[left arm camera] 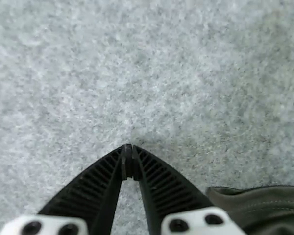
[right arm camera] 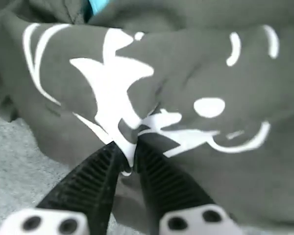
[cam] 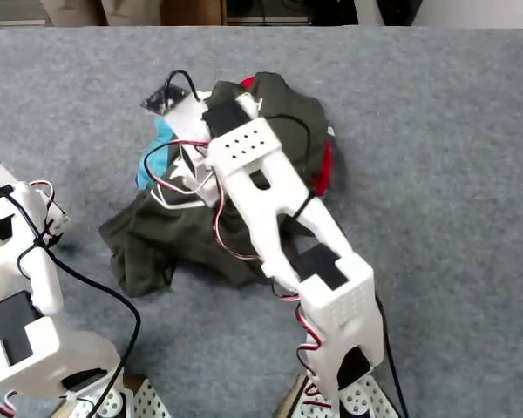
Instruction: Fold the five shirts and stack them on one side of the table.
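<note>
A heap of crumpled shirts lies mid-table: an olive shirt [cam: 157, 244] in front, another dark one [cam: 289, 113] behind, a red one [cam: 326, 167] and a teal one [cam: 151, 161] peeking out at the edges. The right arm [cam: 270, 200] stretches over the heap. My right gripper [right arm camera: 129, 152] is shut on a fold of the olive shirt with white print [right arm camera: 186, 88]. My left gripper [left arm camera: 129, 164] is shut with nothing in it, just above bare carpet, with an olive shirt corner [left arm camera: 264, 208] beside it. The left arm [cam: 22, 287] stays at the table's left edge.
Grey carpet-like cloth [cam: 444, 131] covers the whole table, with open room to the right of the heap and along the far side. Loose cables [cam: 105, 292] trail from the left arm toward the front edge.
</note>
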Controlling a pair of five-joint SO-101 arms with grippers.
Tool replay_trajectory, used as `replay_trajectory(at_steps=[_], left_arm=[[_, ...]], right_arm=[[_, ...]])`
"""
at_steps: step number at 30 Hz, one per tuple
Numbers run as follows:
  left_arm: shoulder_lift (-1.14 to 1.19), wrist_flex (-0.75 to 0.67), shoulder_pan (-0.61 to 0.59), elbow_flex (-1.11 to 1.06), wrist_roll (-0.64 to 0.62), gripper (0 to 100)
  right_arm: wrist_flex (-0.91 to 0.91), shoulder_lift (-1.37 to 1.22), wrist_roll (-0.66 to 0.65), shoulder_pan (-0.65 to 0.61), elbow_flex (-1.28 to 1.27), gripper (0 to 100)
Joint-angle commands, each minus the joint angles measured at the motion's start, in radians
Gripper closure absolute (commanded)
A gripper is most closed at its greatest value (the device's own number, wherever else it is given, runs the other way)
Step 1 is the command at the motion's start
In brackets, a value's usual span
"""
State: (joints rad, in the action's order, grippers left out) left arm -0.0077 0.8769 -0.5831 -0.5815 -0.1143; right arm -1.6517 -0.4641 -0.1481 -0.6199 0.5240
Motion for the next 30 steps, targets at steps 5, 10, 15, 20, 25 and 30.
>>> replay_trajectory(at_steps=[5,10,15,20,25,30], left_arm=[[-0.019,-0.006,0.008,0.008,-0.008,98],[-0.019,-0.006,0.026,0.002,-0.008,98],[-0.019,-0.006,0.029,0.002,-0.008,98],[-0.019,-0.006,0.031,0.002,-0.008,98],[-0.019,-0.006,0.031,0.002,-0.008,98],[-0.019,-0.006,0.031,0.002,-0.008,98]], right_arm=[[-0.12,0.125,0.003,0.027,0.341,99.4],[-0.124,0.142,0.0,0.101,0.576,99.4],[-0.103,0.137,-0.071,0.182,0.794,99.4],[-0.014,0.142,-0.117,0.246,0.958,99.4],[0.057,0.142,-0.13,0.349,1.056,99.4],[0.104,0.143,-0.163,0.473,1.09,99.4]])
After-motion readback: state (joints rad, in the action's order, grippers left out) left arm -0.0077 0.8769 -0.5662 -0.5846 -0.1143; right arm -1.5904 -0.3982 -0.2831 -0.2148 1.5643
